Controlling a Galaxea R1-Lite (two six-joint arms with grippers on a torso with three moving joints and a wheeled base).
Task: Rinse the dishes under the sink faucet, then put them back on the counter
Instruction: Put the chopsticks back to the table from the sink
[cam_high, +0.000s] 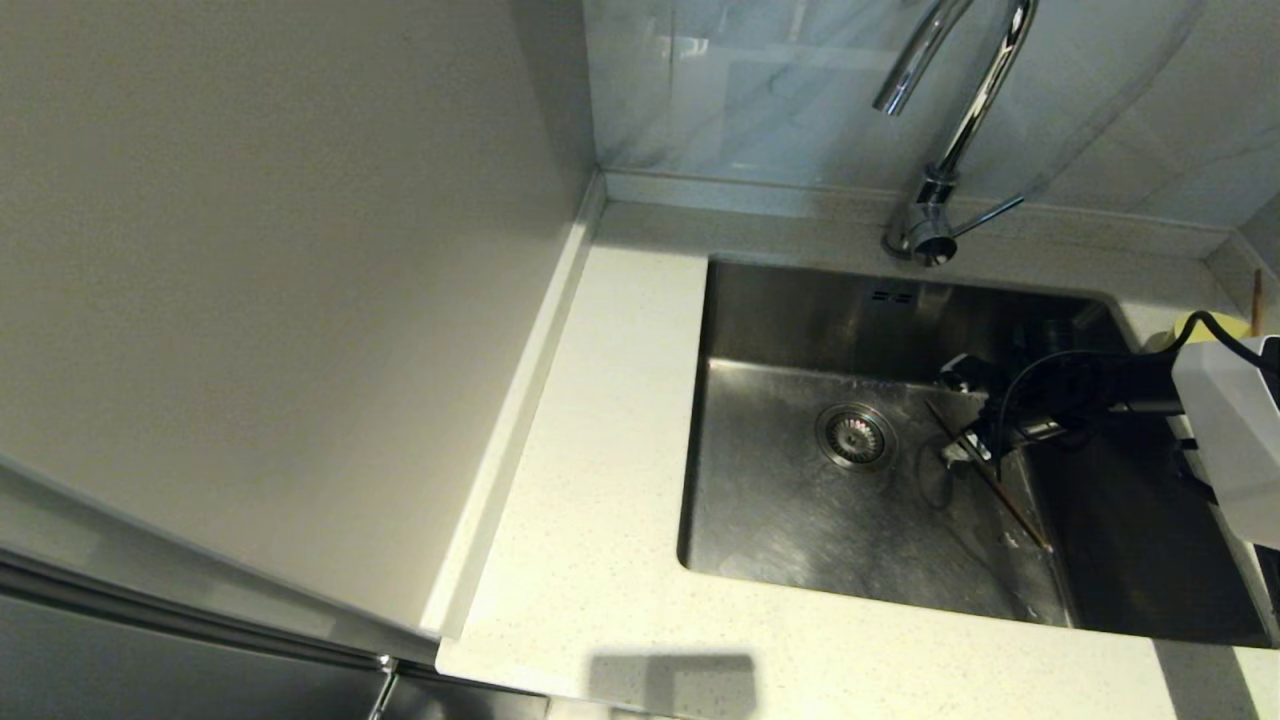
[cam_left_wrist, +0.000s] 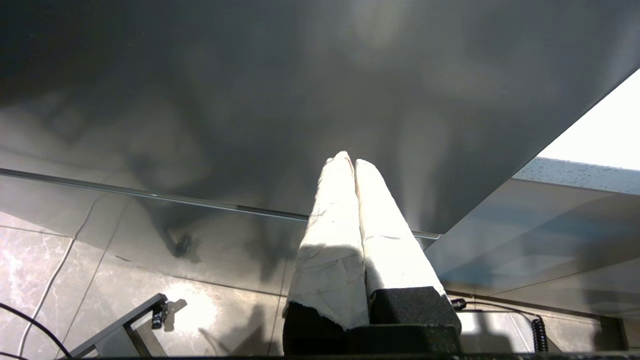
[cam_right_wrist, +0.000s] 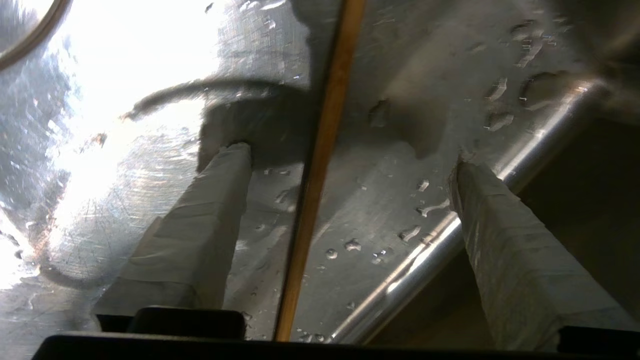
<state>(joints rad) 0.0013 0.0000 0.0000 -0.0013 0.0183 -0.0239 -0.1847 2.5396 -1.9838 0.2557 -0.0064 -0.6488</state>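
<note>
One brown chopstick (cam_high: 990, 480) lies slantwise on the wet floor of the steel sink (cam_high: 790, 530), right of the drain (cam_high: 857, 436). My right gripper (cam_high: 958, 418) is down in the basin, open, its taped fingers astride that chopstick (cam_right_wrist: 320, 165) without closing on it; both fingertips (cam_right_wrist: 235, 152) sit at the sink floor. The pale-yellow bowl (cam_high: 1195, 325) peeks out behind my right arm on the counter, with a second thin brown stick (cam_high: 1257, 300) beside it. The pink bowl is out of view. My left gripper (cam_left_wrist: 350, 159) hangs shut and empty below the counter.
The chrome faucet (cam_high: 960, 120) rises behind the sink, its lever (cam_high: 990, 212) pointing right; no water runs. Speckled counter (cam_high: 600, 400) stretches left of the basin to a tall pale side panel (cam_high: 280, 300). The sink's right wall (cam_right_wrist: 450, 235) runs close to one right finger.
</note>
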